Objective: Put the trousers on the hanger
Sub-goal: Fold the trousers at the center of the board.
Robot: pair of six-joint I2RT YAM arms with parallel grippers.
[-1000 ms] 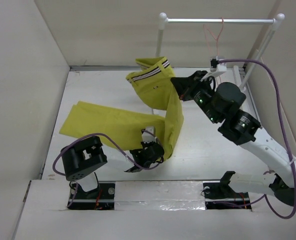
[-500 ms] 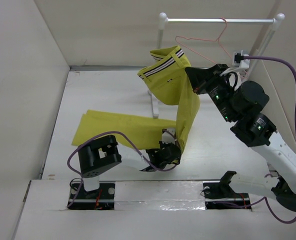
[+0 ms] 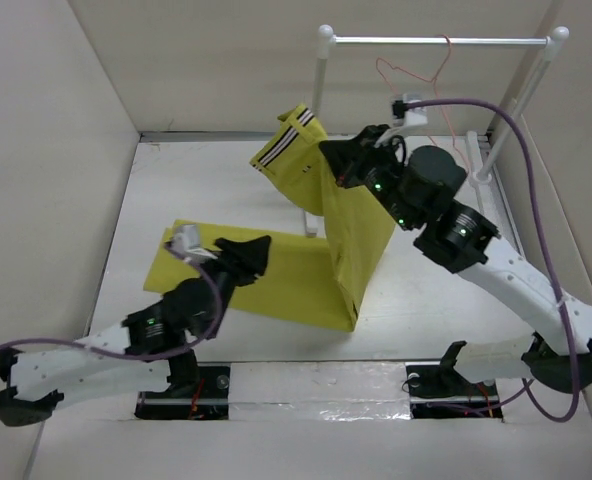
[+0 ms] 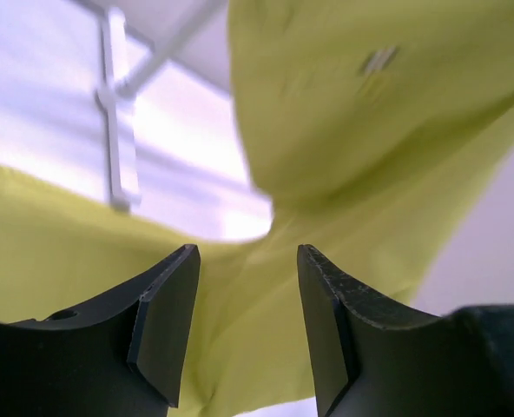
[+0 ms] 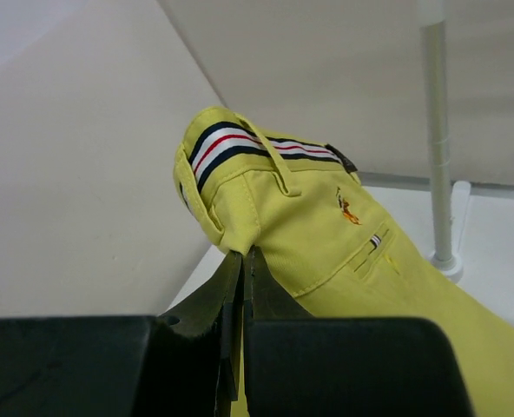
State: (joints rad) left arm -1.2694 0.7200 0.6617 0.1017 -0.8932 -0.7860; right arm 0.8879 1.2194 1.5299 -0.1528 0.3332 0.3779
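Two pincers here: the right gripper (image 3: 341,165) is pinched tight on the waistband of the long mustard-yellow cloth trousers (image 3: 361,230), and the left gripper (image 3: 259,247) gapes empty just short of the leg. The thin pinkish-red wire hanger (image 3: 443,55) hangs up behind the right one, so I'd lift gently.

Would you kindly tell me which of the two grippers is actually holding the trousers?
The right gripper: it is pinched shut on the trousers just below the striped waistband. The left gripper is open and holds nothing.
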